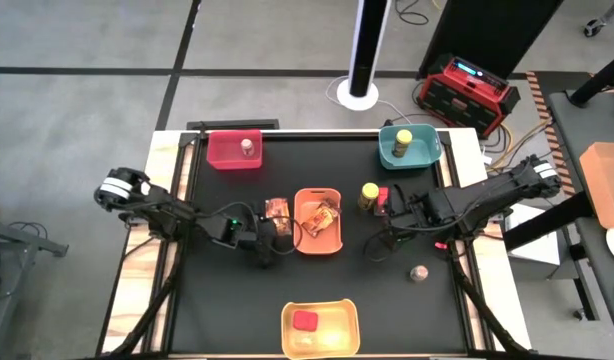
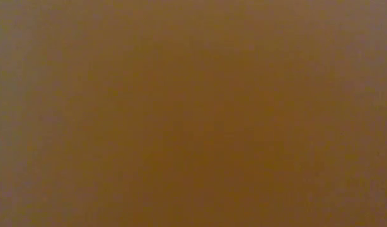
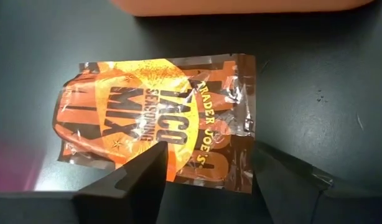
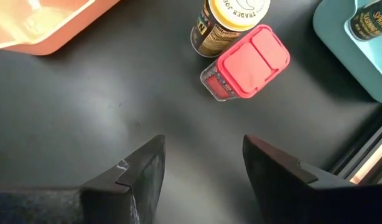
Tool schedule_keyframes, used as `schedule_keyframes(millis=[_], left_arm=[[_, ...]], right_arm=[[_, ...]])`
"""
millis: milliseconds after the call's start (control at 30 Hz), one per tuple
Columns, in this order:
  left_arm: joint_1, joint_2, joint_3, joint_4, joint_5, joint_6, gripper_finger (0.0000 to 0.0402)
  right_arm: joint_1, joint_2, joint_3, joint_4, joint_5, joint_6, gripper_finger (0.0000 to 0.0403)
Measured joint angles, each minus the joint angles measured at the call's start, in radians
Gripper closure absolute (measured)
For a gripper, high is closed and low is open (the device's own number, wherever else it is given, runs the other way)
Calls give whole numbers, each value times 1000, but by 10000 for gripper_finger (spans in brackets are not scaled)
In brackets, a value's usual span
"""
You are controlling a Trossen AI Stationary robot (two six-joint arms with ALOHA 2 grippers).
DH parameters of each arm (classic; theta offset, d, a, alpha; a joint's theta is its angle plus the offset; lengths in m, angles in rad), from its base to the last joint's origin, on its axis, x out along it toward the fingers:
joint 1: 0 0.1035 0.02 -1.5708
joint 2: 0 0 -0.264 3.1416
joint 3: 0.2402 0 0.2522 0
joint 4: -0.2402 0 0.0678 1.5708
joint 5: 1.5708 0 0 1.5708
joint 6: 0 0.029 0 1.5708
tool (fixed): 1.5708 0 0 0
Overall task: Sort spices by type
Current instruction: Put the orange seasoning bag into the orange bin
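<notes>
An orange-red printed packet point(image 3: 160, 118) lies flat on the black table just left of the orange bin point(image 1: 318, 243); a second packet point(image 1: 322, 215) lies inside that bin. My left gripper point(image 3: 206, 155) is open over the first packet's near edge point(image 1: 277, 210). A yellow-lidded jar point(image 4: 225, 25) stands on the table with a red cube box point(image 4: 247, 62) upright next to it. My right gripper point(image 4: 203, 168) is open, a little short of them, nothing between its fingers. A tiny silver-lidded jar point(image 1: 420, 273) stands near the right edge. My left gripper's fingers slant down over the packet's near edge, one finger point(image 3: 147, 174) over the printed face point(image 3: 178, 134) and the other by its corner. I cannot tell whether they touch it. The packet lies flat on the table.
A red bin point(image 1: 219, 152) at the far left holds a silver-lidded jar point(image 1: 248, 147). A teal bin point(image 1: 424, 150) at the far right holds a yellow-lidded jar point(image 1: 402, 140). A yellow bin point(image 1: 337, 330) at the near edge holds a red cube box point(image 1: 305, 320). The low view is blocked.
</notes>
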Motion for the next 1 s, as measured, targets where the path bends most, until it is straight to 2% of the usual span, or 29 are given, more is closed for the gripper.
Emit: schedule_keyframes(millis=[133, 233, 500, 667, 800, 1000], left_arm=[[0, 13, 2, 3, 7, 4, 215], [0, 15, -3, 7, 17, 4, 251], [0, 18, -9, 18, 23, 8, 388], [0, 16, -10, 23, 27, 10, 396], [1, 5, -10, 10, 119, -5, 400], [-30, -49, -11, -68, 202, -32, 401]], right_arm=[[0, 0, 0, 0, 0, -1, 197], [0, 0, 0, 1, 1, -3, 197], [0, 0, 0, 3, 25, -6, 197], [0, 0, 0, 4, 26, -13, 197], [0, 0, 0, 4, 26, -15, 197], [1, 0, 0, 5, 26, -17, 197]])
